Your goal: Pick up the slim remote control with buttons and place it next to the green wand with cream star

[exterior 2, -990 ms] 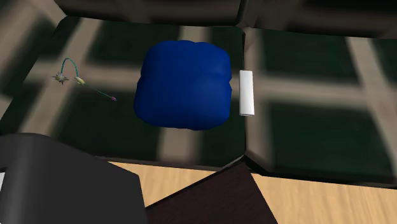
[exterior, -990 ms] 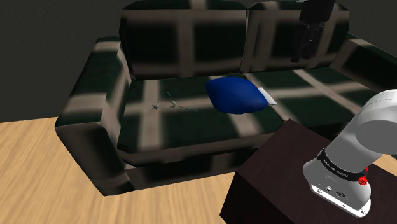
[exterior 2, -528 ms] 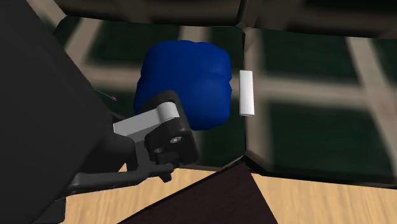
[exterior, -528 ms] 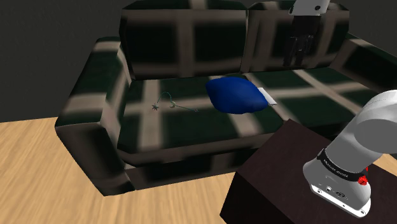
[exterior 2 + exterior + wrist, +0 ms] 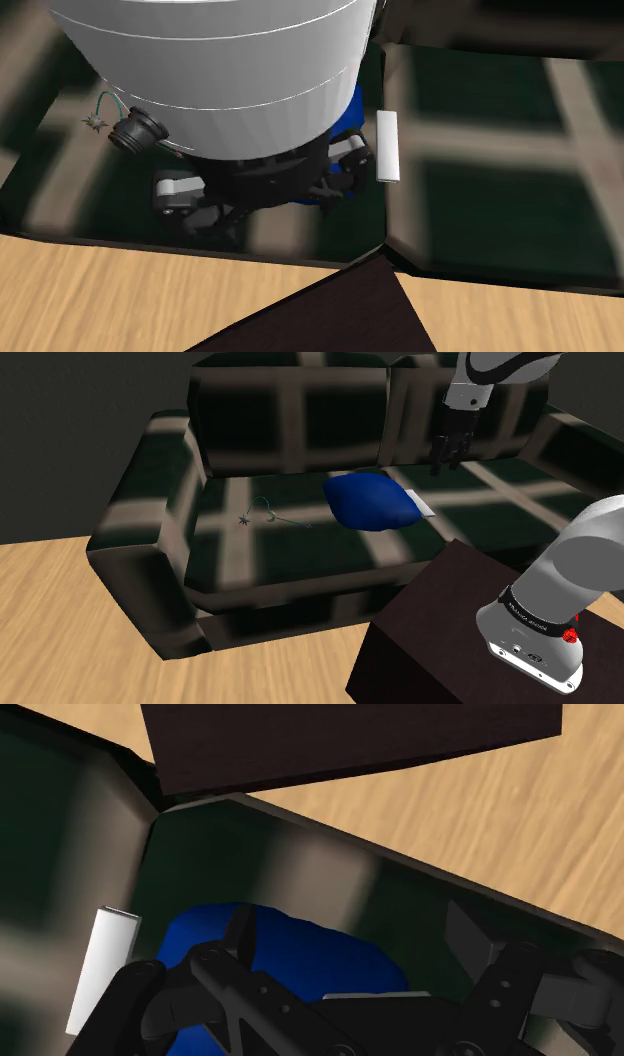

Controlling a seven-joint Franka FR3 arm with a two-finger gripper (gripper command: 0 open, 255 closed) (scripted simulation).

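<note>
**Sofa** (image 5: 230, 552), dark green and beige check, bearing three items on its seat. Listed left to right as in the shoulder view.

1. **Wand** (image 5: 265, 515), thin green stem with a small star head (image 5: 97, 121). It lies flat on the left seat cushion, well apart from the other items.
2. **Blue cushion** (image 5: 368, 500), plump. It lies mid-seat between the wand and the remote control and stands in the way between them.
3. **Remote control** (image 5: 424, 507), slim and drawn plain white. It lies flat along the seam of the two seat cushions (image 5: 388, 146), just beside the blue cushion's right edge. In the wrist view it sits off to one side of the fingers (image 5: 103, 966), untouched.

**Tool** (image 5: 441, 460), black. It hangs before the backrest, above the blue cushion. Its fingers stand apart over the blue cushion (image 5: 350, 919) and clasp nothing.

**Arm** (image 5: 210, 70), white, covers much of the seat in the second exterior view.

**Stand** (image 5: 430, 642), a dark brown box on the **wooden floor** (image 5: 80, 642) in front of the sofa.
</note>
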